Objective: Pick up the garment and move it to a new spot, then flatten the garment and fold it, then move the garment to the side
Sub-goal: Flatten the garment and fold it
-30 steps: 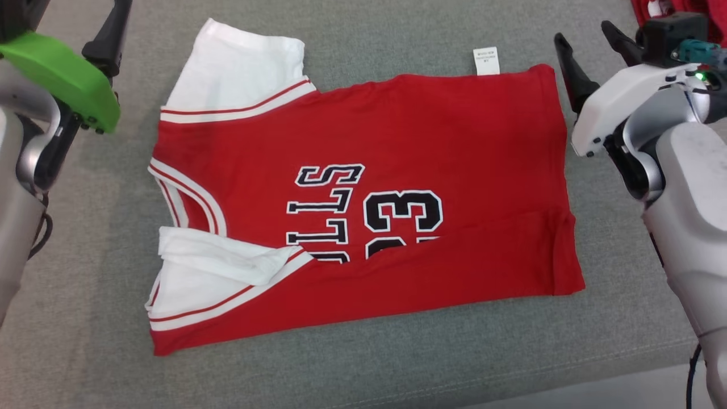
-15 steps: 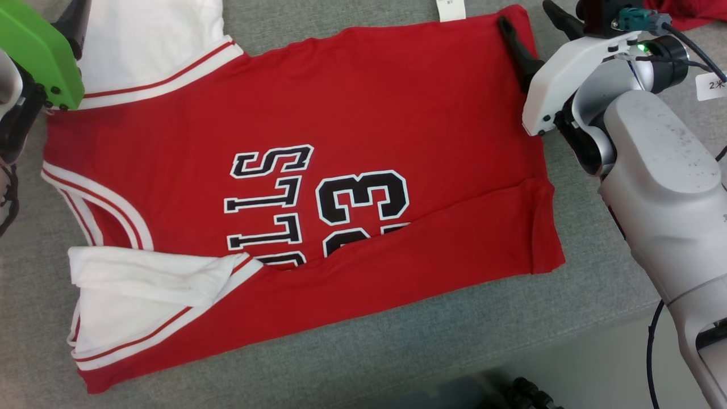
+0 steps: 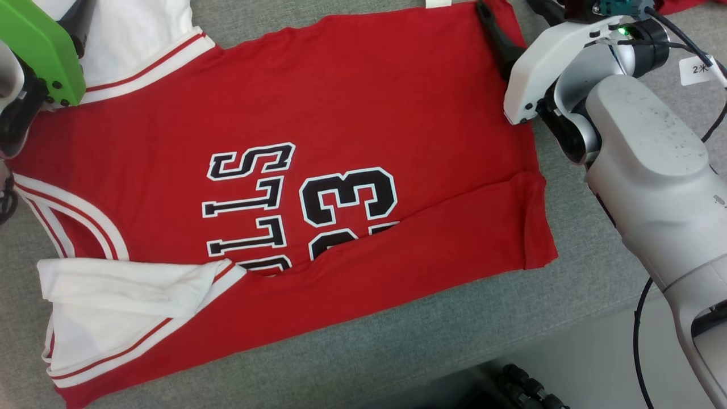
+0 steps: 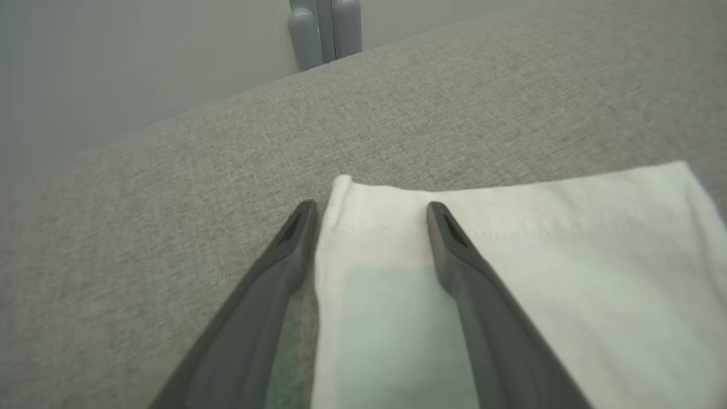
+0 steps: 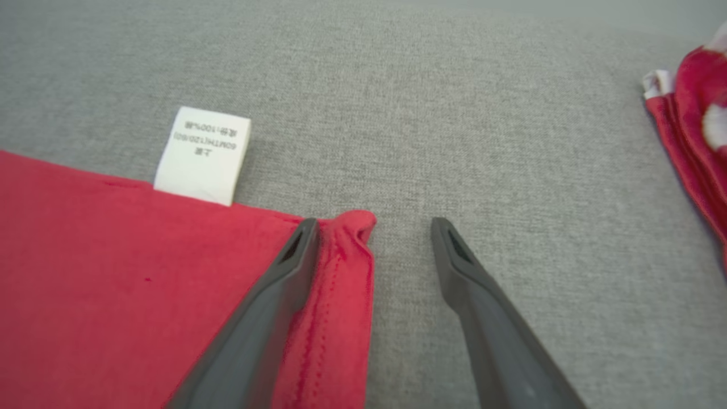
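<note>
The garment is a red jersey with black "33" lettering and white sleeves, lying flat on the grey cloth surface; its near edge is folded over the print. My left gripper is open, with one finger on each side of the far white sleeve's corner. In the head view its green cover sits at the upper left. My right gripper is open too. Its left finger lies over the garment's red hem corner and its right finger over bare grey. A white label sticks out of the far edge.
Another red cloth lies to the right of my right gripper. The surface's front edge runs along the lower right, with pale floor and a black cable beyond it. A grey post stands past the far edge.
The head camera has shifted, so the garment sits further left in the picture. Both open grippers have come down at its far corners.
</note>
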